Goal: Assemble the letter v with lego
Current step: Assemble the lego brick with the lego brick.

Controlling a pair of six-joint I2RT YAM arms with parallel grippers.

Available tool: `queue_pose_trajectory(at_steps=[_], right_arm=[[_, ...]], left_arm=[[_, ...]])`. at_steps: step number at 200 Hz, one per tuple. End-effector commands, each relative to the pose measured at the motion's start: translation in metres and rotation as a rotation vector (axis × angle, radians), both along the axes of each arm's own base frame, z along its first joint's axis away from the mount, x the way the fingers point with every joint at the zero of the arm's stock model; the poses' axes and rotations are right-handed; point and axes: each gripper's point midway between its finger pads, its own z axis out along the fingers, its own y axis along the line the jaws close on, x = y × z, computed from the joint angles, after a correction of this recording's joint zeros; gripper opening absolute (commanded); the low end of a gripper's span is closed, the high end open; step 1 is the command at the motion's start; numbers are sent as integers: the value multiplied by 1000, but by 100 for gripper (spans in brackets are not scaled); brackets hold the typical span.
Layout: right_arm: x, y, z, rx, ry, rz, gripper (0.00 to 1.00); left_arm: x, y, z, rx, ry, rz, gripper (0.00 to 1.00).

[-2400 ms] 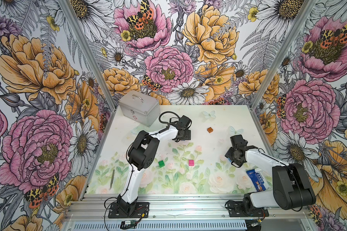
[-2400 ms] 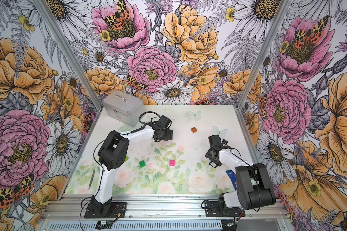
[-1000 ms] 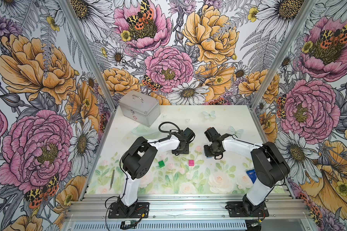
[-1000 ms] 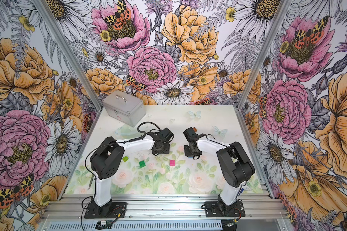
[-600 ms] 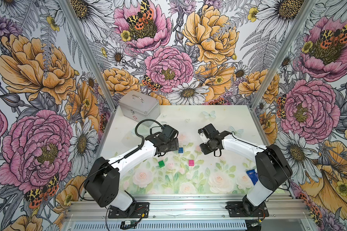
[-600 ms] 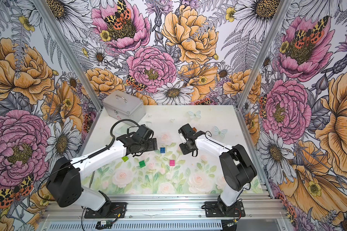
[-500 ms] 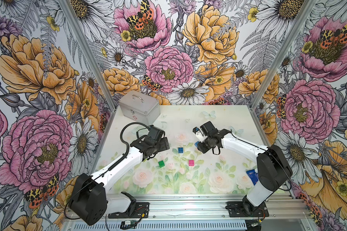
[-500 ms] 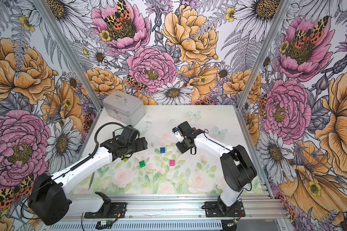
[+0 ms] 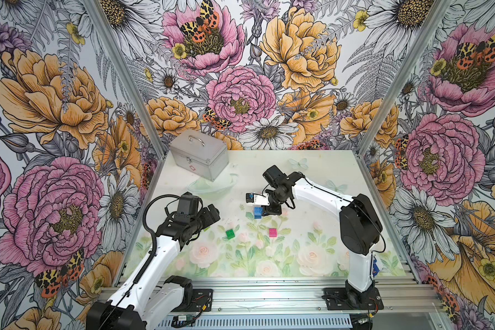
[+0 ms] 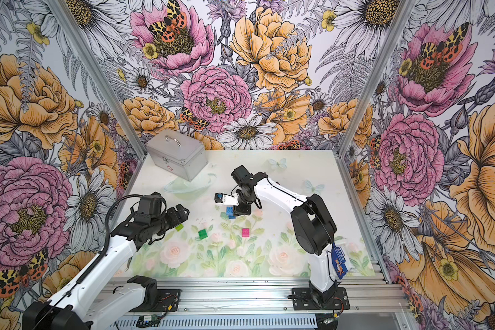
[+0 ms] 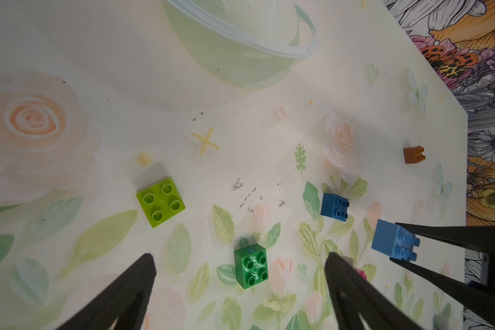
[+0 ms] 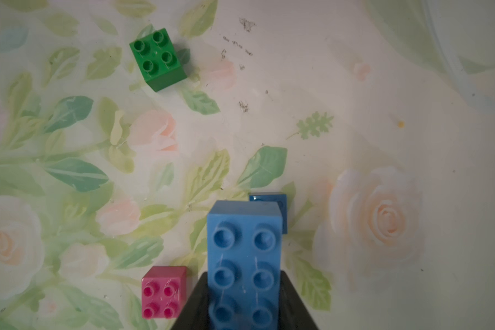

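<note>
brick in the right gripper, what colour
Light blue; the brick shows best in the right wrist view.

Two arms over a flowered table (image 9: 312,171).
Right gripper (image 9: 263,213) carries a light blue brick (image 9: 258,211) mid-table; green brick (image 9: 230,234) and pink brick (image 9: 273,232) lie nearer; silver case (image 9: 199,155) far left.

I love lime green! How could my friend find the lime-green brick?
Start at the big silver metal case in the back corner and come straight toward the front. The first brick you meet is the small square lime-green plastic brick. It is paler and yellower than the dark green square brick beside it.
</note>
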Motion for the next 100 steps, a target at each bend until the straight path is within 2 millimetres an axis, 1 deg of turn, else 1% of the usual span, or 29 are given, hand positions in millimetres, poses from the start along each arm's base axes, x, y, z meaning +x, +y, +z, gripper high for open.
queue_pose_trajectory(at_steps=[1, 10, 27, 53, 100], right_arm=[[-1, 3, -3, -38, 24, 92, 0], [5, 2, -7, -68, 13, 101, 0], [12, 6, -11, -82, 1, 95, 0], [15, 9, -21, -93, 12, 101, 0], [15, 17, -30, -95, 39, 98, 0]], left_arm=[[3, -4, 7, -17, -37, -34, 94], [3, -4, 7, -16, -39, -35, 95], [2, -1, 5, -7, -35, -28, 95], [1, 1, 1, 4, -31, -18, 95], [2, 3, -1, 18, -26, -15, 96]])
